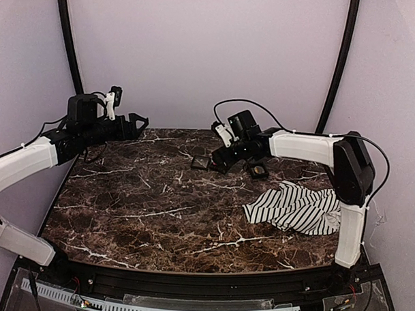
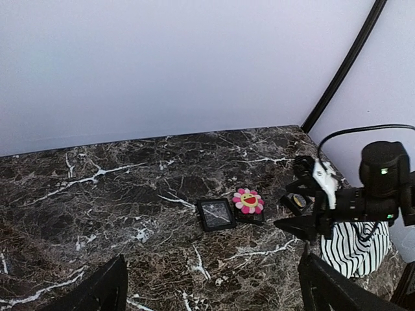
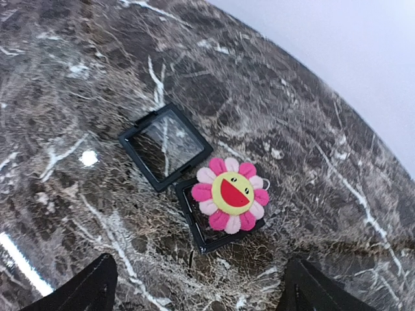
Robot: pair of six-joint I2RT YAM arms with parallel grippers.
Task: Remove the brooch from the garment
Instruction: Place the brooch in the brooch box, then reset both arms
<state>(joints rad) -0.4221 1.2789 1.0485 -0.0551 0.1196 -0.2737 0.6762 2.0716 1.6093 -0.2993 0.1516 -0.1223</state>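
My right gripper (image 3: 204, 291) hangs near the middle of the far edge of the tabletop (image 1: 137, 208), its jaws wide apart with nothing between them, and my left gripper (image 2: 217, 291) hovers at the far left corner, also wide open and empty. The brooch (image 3: 231, 193) lies face up on a small black frame (image 3: 194, 223) just below the right fingers, well apart from the garment (image 1: 298, 208), which is crumpled at the right edge. I think the danger is in pulling away: a low fingertip may catch a petal or the frame and push the brooch off it.
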